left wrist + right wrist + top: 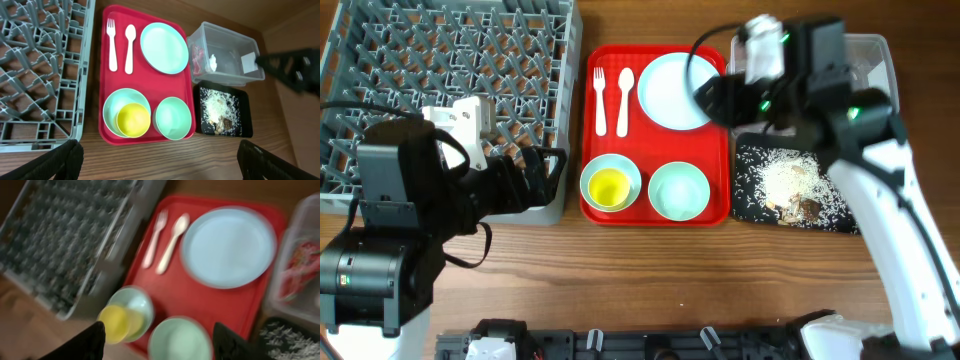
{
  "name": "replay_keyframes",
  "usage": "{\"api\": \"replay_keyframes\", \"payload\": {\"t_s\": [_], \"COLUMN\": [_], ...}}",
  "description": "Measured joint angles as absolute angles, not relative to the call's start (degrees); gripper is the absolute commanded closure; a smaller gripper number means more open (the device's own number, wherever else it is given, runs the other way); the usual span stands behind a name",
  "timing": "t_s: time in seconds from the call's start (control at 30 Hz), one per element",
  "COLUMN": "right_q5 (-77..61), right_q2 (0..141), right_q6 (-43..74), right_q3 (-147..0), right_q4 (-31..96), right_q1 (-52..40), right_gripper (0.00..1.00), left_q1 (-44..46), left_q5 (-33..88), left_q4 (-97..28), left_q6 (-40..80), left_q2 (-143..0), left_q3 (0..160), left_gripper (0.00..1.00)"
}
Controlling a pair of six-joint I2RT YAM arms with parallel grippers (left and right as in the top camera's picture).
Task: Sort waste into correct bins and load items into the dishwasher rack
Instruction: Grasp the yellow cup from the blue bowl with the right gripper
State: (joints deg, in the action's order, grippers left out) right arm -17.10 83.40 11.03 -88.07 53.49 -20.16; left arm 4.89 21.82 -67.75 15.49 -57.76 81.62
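Occupying the far left, the dishwasher rack (440,90) is a large square grey crate with a lattice of upright pegs, and no dishes show in it. The left gripper (160,150) hangs beside the rack's near right corner, its fingers spread wide and holding nothing. To the right, just beside the rack, is a red tray (657,150). At its back lie a white fork (600,100), a white spoon (623,100) and a round pale blue plate (675,92), side by side. At its front, a pale blue bowl (628,166) holds a yellow cup (608,187). A second bowl (678,190), same colour, stands empty just beside it. The right gripper (159,332) hovers over the tray's right edge, jaws wide apart and empty; its wrist view is blurred. At far right back, a clear tub (227,77) contains a crumpled red wrapper (196,56) and white bits (213,62). In front of the tub, a shallow black tray (246,112) carries whitish crumbs (220,105) and brown scraps (222,122).
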Motion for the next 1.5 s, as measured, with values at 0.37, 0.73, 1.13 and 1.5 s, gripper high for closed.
{"api": "replay_keyframes", "payload": {"t_s": [0.37, 0.73, 1.13, 1.5], "right_q5": [-14.2, -10.6, -8.3, -8.4], "right_q2": [85.6, 97.9, 112.6, 107.1], "right_q6": [19.6, 28.4, 34.0, 33.5], "right_q3": [-85.1, -85.1, -84.9, -84.8], "right_q4": [58.6, 54.2, 50.5, 52.9], "right_q1": [-30.2, -42.2, -43.1, -40.0], "right_gripper": [0.44, 0.53, 0.9, 0.96], "left_q1": [4.9, 4.9, 4.9, 4.9], "left_q5": [21.8, 21.8, 21.9, 23.9], "left_q4": [-67.7, -67.7, -67.7, -70.0], "left_q6": [15.5, 15.5, 15.5, 15.5], "left_q2": [-57.8, -57.8, -57.8, -58.8], "left_q3": [81.6, 81.6, 81.6, 81.6], "left_gripper": [0.0, 0.0, 0.0, 0.0]}}
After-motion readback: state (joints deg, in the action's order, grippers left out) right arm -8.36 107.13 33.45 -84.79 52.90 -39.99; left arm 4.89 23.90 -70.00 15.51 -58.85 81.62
